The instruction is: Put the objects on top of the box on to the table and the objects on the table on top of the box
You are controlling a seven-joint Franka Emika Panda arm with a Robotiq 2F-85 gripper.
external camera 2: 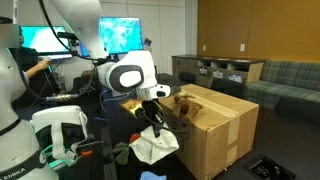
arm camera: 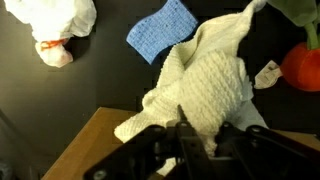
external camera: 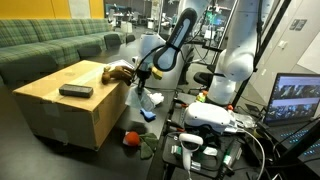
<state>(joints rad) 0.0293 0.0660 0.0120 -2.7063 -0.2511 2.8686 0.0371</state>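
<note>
My gripper (arm camera: 200, 132) is shut on a white knitted towel (arm camera: 205, 85), which hangs from the jaws just off the edge of the cardboard box (arm camera: 85, 150). In both exterior views the gripper (external camera: 143, 80) (external camera 2: 152, 112) holds the towel (external camera: 150, 98) (external camera 2: 155, 145) beside the box (external camera: 70, 110) (external camera 2: 215, 125). A black flat object (external camera: 75, 90) and a brown object (external camera: 120, 72) lie on the box top. On the dark table below lie a blue cloth (arm camera: 163, 30), a white crumpled bag (arm camera: 55, 25) and a red object (arm camera: 300, 65).
A green item (external camera: 150, 146) lies beside the red object (external camera: 131, 139) on the table. A white device with cables (external camera: 210, 118) stands near the table. A green sofa (external camera: 50, 45) is behind the box. Monitors (external camera 2: 118, 35) stand in the background.
</note>
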